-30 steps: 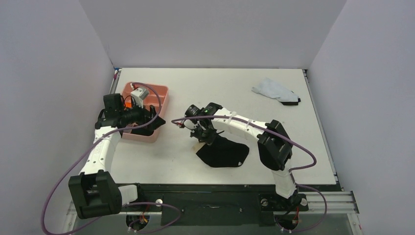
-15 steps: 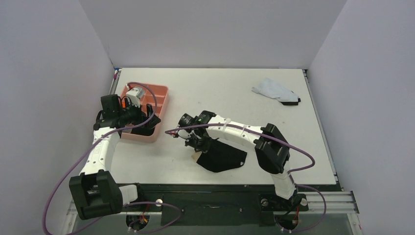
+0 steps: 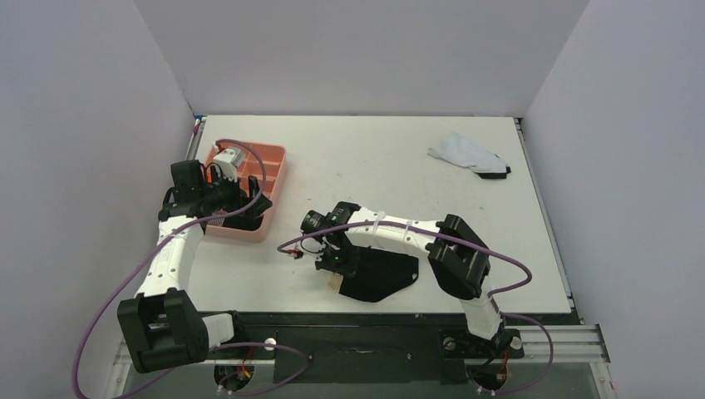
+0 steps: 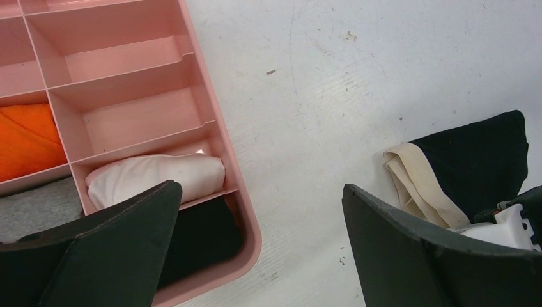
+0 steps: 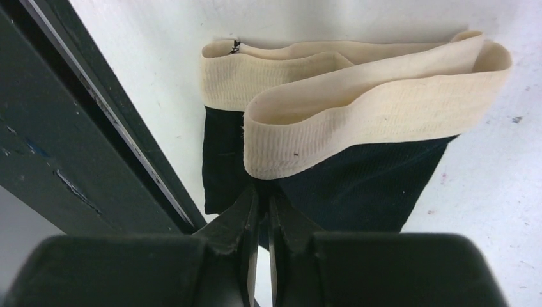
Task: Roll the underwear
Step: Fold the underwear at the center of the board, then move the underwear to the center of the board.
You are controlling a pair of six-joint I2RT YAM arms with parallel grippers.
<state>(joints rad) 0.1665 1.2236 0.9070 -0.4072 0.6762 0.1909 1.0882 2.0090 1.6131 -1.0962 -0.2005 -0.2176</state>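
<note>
Right of the pink tray (image 3: 274, 171), the black underwear (image 5: 358, 185) is pinched below its beige waistband (image 5: 358, 115) by the clenched right gripper (image 5: 259, 199); the left gripper (image 4: 261, 220) is spread wide over the tray's corner. So thin a pinch may be lost, and the fold undone.

Bench (image 3: 374, 158) open across far middle, and between pink tray (image 3: 270, 162) and black underwear (image 3: 387, 274). Right arm (image 3: 391, 229) lies across near centre, left arm (image 3: 170, 249) over tray's near left; grey cloth (image 3: 465, 152) far right; walls on three sides
</note>
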